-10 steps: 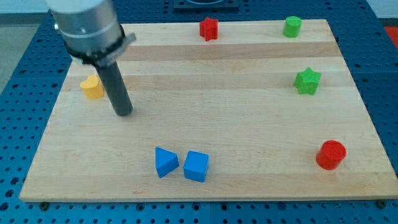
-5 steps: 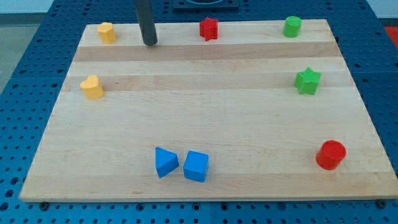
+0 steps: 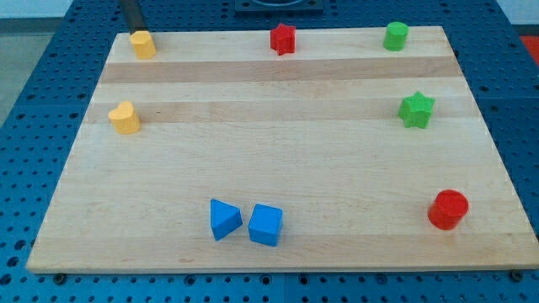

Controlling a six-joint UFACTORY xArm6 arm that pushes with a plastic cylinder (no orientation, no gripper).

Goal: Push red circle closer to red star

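Observation:
The red circle (image 3: 447, 209) sits near the view's bottom right corner of the wooden board (image 3: 278, 151). The red star (image 3: 283, 38) sits at the view's top edge, a little right of the middle. My tip (image 3: 135, 29) is at the view's top left, just behind a yellow block (image 3: 143, 43) and far from both red blocks. Only the rod's lowest part shows.
A yellow heart-like block (image 3: 125, 118) lies at the left side. A blue triangle (image 3: 224, 219) and a blue cube (image 3: 265, 225) sit side by side near the bottom. A green cylinder (image 3: 396, 35) is at the top right, a green star (image 3: 416, 109) below it.
The rod has swung from the left middle of the board up to the top edge, then left to the top left corner. No block has moved.

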